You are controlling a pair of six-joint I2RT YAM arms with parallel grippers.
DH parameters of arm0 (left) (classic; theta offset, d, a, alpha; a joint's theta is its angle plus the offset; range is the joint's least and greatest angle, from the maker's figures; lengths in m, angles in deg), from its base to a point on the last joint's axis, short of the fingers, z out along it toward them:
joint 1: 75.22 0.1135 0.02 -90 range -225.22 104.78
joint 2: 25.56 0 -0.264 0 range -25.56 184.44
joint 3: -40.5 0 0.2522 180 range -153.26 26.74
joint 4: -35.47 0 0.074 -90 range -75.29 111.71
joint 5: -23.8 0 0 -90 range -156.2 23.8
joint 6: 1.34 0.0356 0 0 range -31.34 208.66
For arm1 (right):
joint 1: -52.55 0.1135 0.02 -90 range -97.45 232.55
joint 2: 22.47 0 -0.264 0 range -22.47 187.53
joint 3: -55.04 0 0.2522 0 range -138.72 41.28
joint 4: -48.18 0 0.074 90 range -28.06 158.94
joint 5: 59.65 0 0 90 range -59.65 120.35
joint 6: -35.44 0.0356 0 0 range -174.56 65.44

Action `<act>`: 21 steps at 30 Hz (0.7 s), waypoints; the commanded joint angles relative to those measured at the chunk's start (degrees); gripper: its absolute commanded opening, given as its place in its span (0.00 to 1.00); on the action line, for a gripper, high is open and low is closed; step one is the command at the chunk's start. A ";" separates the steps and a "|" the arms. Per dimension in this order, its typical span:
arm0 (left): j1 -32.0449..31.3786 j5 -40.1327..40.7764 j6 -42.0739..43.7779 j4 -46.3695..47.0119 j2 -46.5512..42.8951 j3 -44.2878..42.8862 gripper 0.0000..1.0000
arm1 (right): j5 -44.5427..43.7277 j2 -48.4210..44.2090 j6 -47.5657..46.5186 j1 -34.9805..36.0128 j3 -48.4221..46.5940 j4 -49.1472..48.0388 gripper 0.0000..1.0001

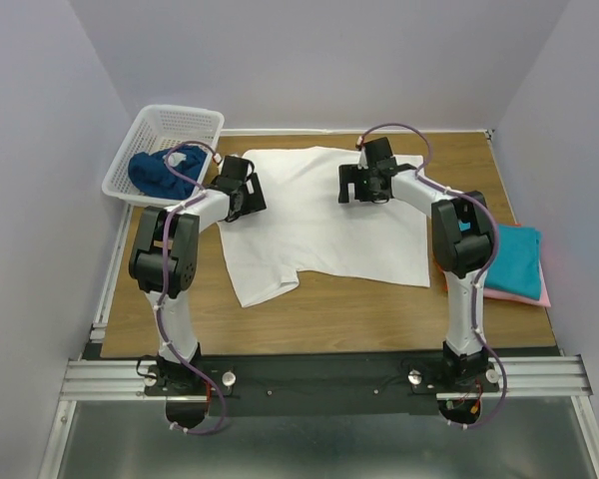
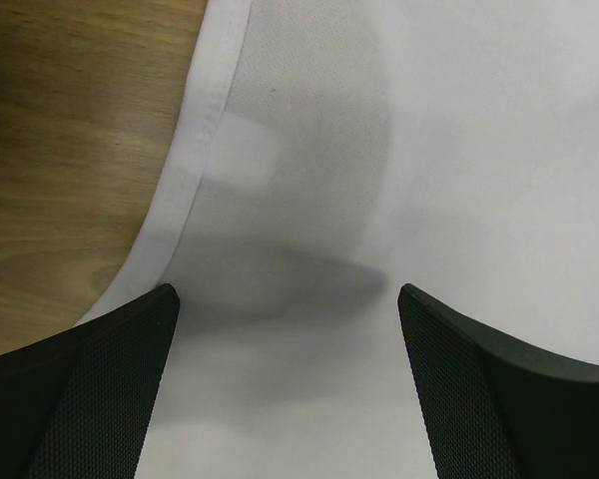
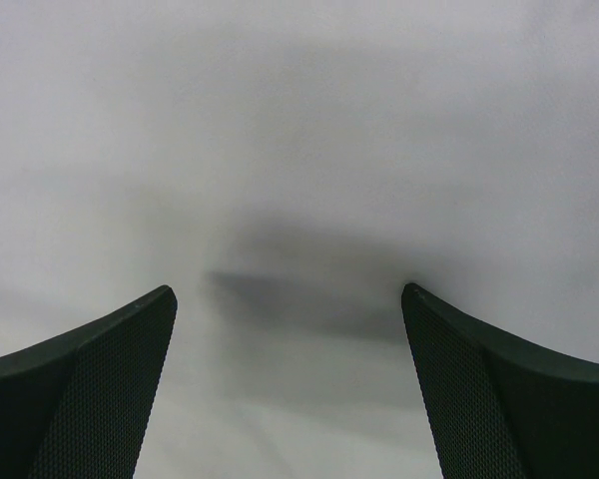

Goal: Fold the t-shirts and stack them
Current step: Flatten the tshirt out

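Item, white t-shirt (image 1: 319, 215): spread flat and unfolded on the wooden table (image 1: 379, 309) between the two arms, with one sleeve pointing toward the near left.
Item, left gripper (image 1: 248, 195): jaws spread wide and empty. It is low over the shirt's left side, and the hem (image 2: 205, 130) runs just left of the gap between the fingers. Whether the tips touch the cloth cannot be told.
Item, right gripper (image 1: 361, 185): jaws spread wide and empty, low over the shirt's far right part. Its wrist view shows only plain white cloth and a shadow.
Item, dark blue t-shirt (image 1: 160, 172): crumpled in the white lattice basket (image 1: 170, 125) at the far left corner.
Item, teal t-shirt (image 1: 509, 259): folded at the table's right edge, lying on a pink t-shirt (image 1: 544, 296).
Standing, judged: a stack has been started on the right. The white shirt awaits its first fold.
Hazard, missed edge: the left fingers straddle cloth inboard of the hem. Closing there may pinch a ridge rather than the edge, giving a crooked fold.
Hazard, thin layer: the right fingers have no seam to catch, so flat fabric may slip free when lifted.
Hazard, uneven lift: if one arm rises ahead of the other, the shirt would drag and wrinkle.
Hazard, reach: a wide sweep to the right could disturb the folded pair.
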 commanded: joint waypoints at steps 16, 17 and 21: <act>-8.67 9.28 -5.48 -8.88 -19.07 0.49 0.98 | -17.29 -21.08 9.81 0.44 6.34 1.69 1.00; -9.72 10.00 -6.46 -10.36 -20.85 3.64 0.98 | -18.19 -23.19 10.98 0.53 10.71 1.69 1.00; -12.01 9.40 -13.49 -12.05 -30.34 15.13 0.98 | -22.41 -33.48 17.13 0.44 21.28 1.34 1.00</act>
